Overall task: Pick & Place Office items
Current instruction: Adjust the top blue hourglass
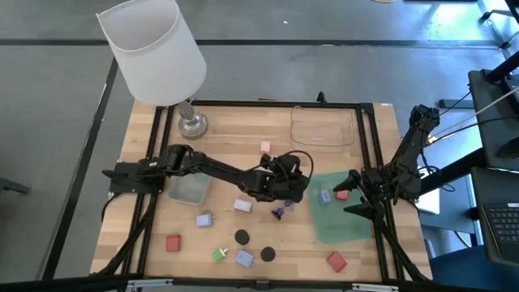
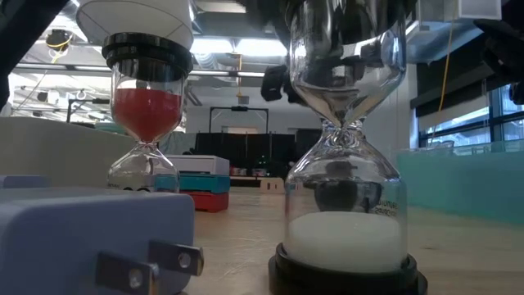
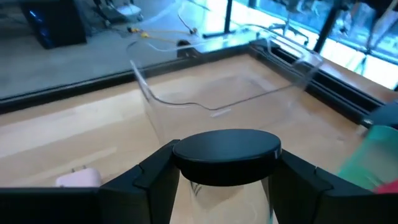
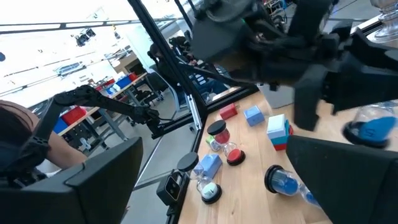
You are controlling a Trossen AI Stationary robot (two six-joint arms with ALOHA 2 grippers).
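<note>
My left gripper (image 1: 285, 185) reaches over the table's middle and is shut on an hourglass with a black round cap (image 3: 227, 155). Other office items lie scattered on the wood. There are red blocks (image 1: 173, 242) (image 1: 336, 260), lilac-blue plug pieces (image 1: 204, 220) (image 1: 242, 206), a pink block (image 1: 265, 148) and a green bit (image 1: 220, 255). Two upright hourglasses show as black caps (image 1: 242, 237) (image 1: 268, 254), and one with blue sand (image 1: 280, 212) lies on its side. My right gripper (image 1: 353, 195) waits open at the green tray's (image 1: 345, 225) right side, with nothing between its fingers. My left gripper pinches the hourglass's black cap (image 3: 186, 163) between its two fingers (image 3: 155, 180), one on each side of the rim. The fingers come nearly level, slanting slightly down. Glass shows below the cap. The frame's lower edge cuts off the hourglass's bottom end.
A white-shaded lamp (image 1: 154, 49) stands at the far left. A clear tray (image 1: 323, 126) sits at the far side. A small translucent green tray (image 1: 188, 191) lies under my left arm. The big green tray holds a blue piece (image 1: 325, 197) and a red piece (image 1: 341, 195). A black frame borders the table.
</note>
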